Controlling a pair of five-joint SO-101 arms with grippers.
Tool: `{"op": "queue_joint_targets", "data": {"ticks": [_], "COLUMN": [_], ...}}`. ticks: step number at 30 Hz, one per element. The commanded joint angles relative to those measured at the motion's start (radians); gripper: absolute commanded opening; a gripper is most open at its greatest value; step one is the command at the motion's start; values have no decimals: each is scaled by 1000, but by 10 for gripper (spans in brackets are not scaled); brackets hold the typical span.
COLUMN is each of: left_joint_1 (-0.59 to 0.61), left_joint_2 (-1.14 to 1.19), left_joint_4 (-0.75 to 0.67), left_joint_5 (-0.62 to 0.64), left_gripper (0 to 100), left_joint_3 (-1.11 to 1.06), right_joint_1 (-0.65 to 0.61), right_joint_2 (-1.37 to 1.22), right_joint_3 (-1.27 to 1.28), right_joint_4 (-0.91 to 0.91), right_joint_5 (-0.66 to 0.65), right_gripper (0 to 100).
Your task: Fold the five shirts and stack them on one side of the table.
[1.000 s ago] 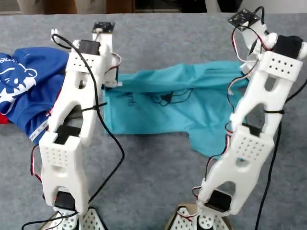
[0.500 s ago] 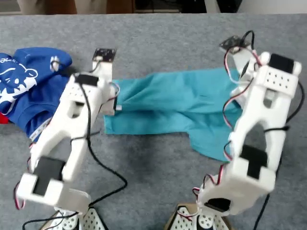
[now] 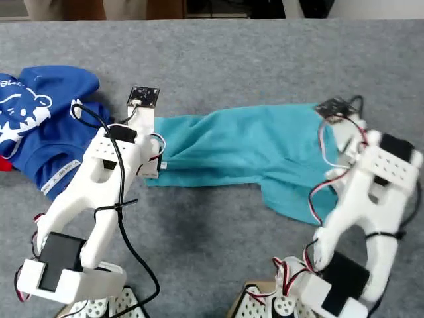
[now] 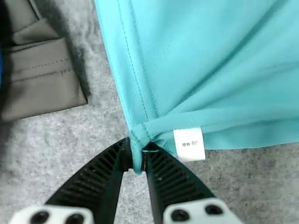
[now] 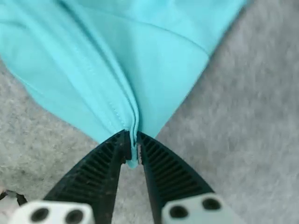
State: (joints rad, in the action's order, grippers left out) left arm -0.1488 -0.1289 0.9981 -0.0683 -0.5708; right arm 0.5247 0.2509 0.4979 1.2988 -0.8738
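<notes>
Teal shirt (image 3: pixel 245 142) lies as a long rumpled band across the middle of the grey worktop (image 3: pixel 265 53), with one flap hanging out toward the arm bases on the right side. Left end effector (image 4: pixel 135 161) clamped on the shirt's left corner, pinching the hem right next to a white label (image 4: pixel 189 143). Right end effector (image 5: pixel 132 150) clamped on the opposite end, fingers closed over a seam edge. Blue shirt (image 3: pixel 40 119) with white print bunched at the worktop's left edge, bit of red (image 3: pixel 4 164) poking out under it. Grey-brown cloth (image 4: pixel 37 79) sits near the teal hem, strip of worktop between them
</notes>
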Motion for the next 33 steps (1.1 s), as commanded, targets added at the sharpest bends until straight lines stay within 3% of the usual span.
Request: {"op": "queue_joint_targets", "data": {"ticks": [1, 6, 9, 18, 25, 29, 33], "left_joint_1": [0, -15, 2, -29, -32, -20, -14], "left_joint_2": [-35, -24, 21, 186, 242, 228, 166], "left_joint_4": [-8, -37, -115, -110, 52, 173, 328], "left_joint_5": [12, 11, 12, 12, -49, -51, -58], "left_gripper": [18, 18, 18, 18, 40, 162, 168], "left_joint_3": [46, 12, -23, 49, 133, 193, 298], "right_joint_1": [82, 48, 15, 21, 22, 56, 105], "right_joint_2": [62, 68, 101, 134, 134, 142, 143], "right_joint_3": [5, 122, 229, 357, 381, 375, 325], "right_joint_4": [-12, -49, -137, -278, -310, -311, -242], "right_joint_5": [-32, -104, -101, -84, -84, -84, -186], "right_gripper": [1, 1, 1, 1, 9, 172, 253]}}
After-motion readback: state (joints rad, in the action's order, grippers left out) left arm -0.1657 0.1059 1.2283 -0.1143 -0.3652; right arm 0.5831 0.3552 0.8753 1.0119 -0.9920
